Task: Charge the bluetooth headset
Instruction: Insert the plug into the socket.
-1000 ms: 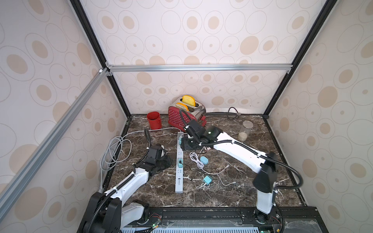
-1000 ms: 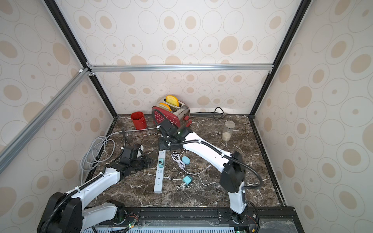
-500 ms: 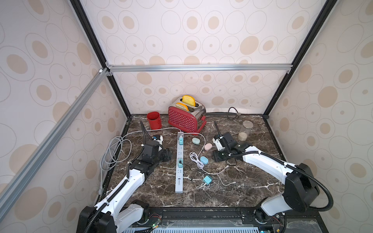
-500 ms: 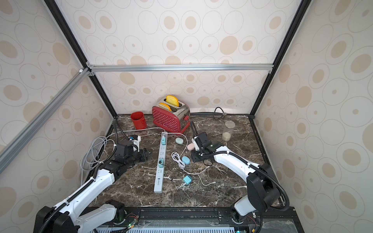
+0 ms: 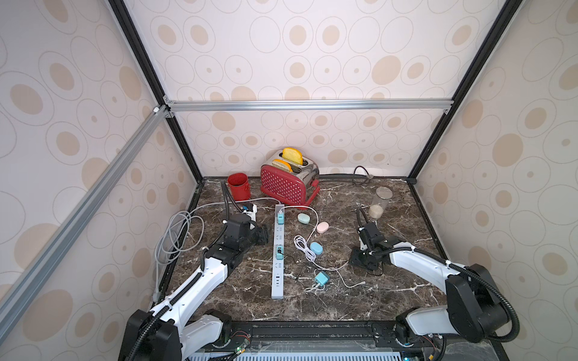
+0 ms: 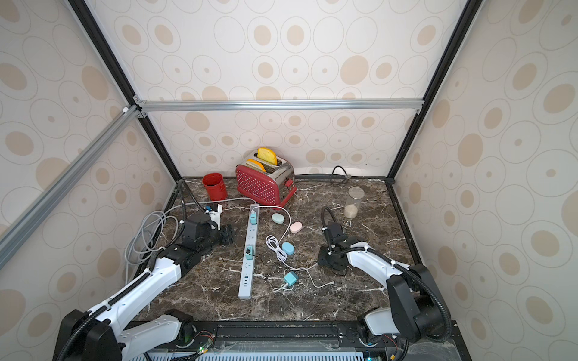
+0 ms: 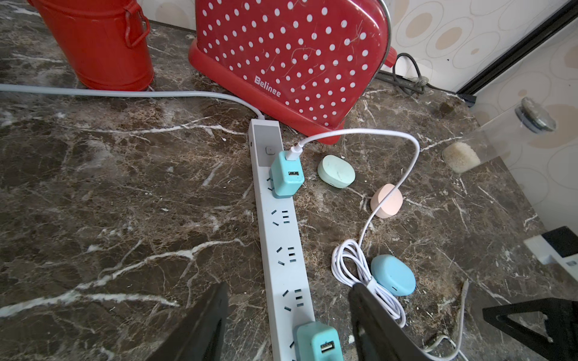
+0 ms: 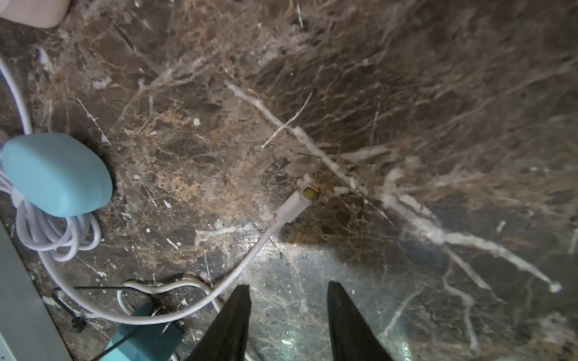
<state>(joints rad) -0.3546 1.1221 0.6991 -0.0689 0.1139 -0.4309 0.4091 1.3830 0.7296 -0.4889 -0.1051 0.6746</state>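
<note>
- Key relation: the white cable's (image 8: 244, 259) free plug (image 8: 305, 195) is seen on the counter (image 8: 406, 109) just ahead of the right jaws, nudged toward the power strip (image 5: 277, 281) side. It's not touched.
- Long axis: the plug is laid slantwise to the jaws' gap, w/ the metal tip pointed away from the strip. Prob. a wrist turn is needed before it's pinched.
- Right jaws are spread and empty, held low over the counter.
- Left jaws are also spread w/ nothing gripped. They are held just beside the strip, on the side opposite the plug.
- Nearer arm: the right arm (image 5: 416, 262) is placed far closer to the plug than the left arm (image 5: 215, 268).
- Task thing: the blue headset case (image 5: 316, 248) is found btw the strip and the plug, touching the cable coil (image 5: 301, 245). It's judged the likely target, being nearest the plug.
- Cases counted: 3. Besides the blue one, a mint case (image 5: 303, 218) and a pink case (image 5: 322, 227) are set further toward the strip's far end, on the plug side.
- Teal adapters counted: 3. Two are plugged in, one at the strip's far end (image 5: 280, 218) w/ the white cable attached and one mid-strip (image 5: 279, 251). One is left loose (image 5: 321, 277) near the strip's near end.
- Strips counted: 1.
</note>
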